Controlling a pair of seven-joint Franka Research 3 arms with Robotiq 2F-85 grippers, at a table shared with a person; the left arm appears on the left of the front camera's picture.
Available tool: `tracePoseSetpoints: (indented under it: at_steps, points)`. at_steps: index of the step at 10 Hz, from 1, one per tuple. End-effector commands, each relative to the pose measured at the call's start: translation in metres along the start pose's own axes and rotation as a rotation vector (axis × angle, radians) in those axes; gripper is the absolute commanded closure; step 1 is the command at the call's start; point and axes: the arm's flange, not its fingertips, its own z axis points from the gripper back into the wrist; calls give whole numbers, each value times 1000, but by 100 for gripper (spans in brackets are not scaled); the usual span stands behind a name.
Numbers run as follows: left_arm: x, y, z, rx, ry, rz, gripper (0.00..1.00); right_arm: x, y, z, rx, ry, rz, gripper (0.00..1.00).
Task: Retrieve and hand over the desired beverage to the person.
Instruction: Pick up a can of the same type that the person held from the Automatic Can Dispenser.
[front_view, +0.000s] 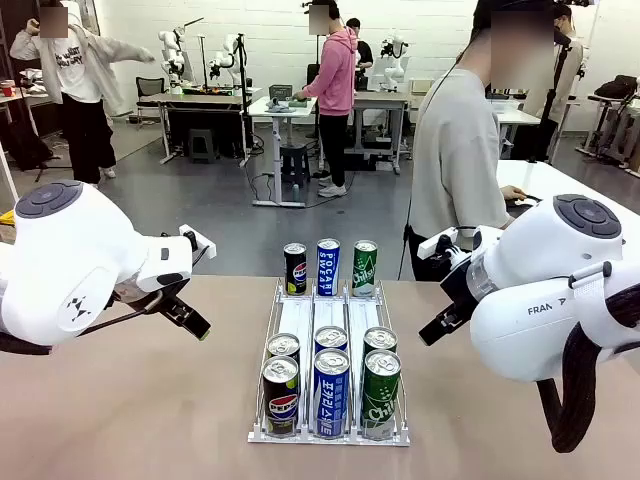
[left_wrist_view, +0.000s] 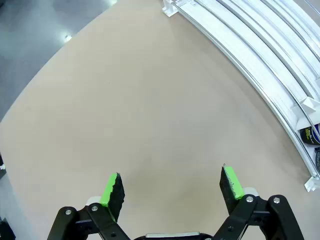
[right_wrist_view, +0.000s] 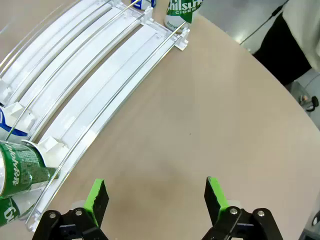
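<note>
On the table (front_view: 120, 400), in the middle: a white can rack (front_view: 297, 318) with three lanes running toward the far edge. At the near end of it, two deep in each lane and all standing up: Pepsi cans (front_view: 280, 398) on the left, blue Pocari Sweat cans (front_view: 331, 392) in the middle, green Chilsung Cider cans (front_view: 380, 392) on the right. Bare white lanes behind them.

To the left of the rack, above bare table: the left gripper (front_view: 188, 320), holding nothing. In the left wrist view, the left gripper (left_wrist_view: 172, 182) with green pads wide apart, tan table between them and the can rack (left_wrist_view: 260, 55) off to one side.

To the right of the rack, also above the table: the right gripper (front_view: 435, 330). In the right wrist view, the right gripper (right_wrist_view: 155, 192) with pads apart and empty, just beside the can rack (right_wrist_view: 100, 85) and near one green can (right_wrist_view: 20, 167).

At the far end of the rack, one per lane and untouched: a Pepsi can (front_view: 295, 268), a Pocari Sweat can (front_view: 328, 266), a Chilsung Cider can (front_view: 365, 267).

Past the far edge, toward the right corner: the person (front_view: 460, 160) in a light grey top, side-on, one hand (front_view: 512, 193) on another white table (front_view: 560, 185).
</note>
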Motion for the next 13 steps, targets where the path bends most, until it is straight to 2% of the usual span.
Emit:
tracePoseSetpoints:
  at_steps: [1,13]
  points:
    - [1,0,2,1,-5,-1,0,0,0,0,0,0,0,0]
    - [1,0,2,1,-5,-1,0,0,0,0,0,0,0,0]
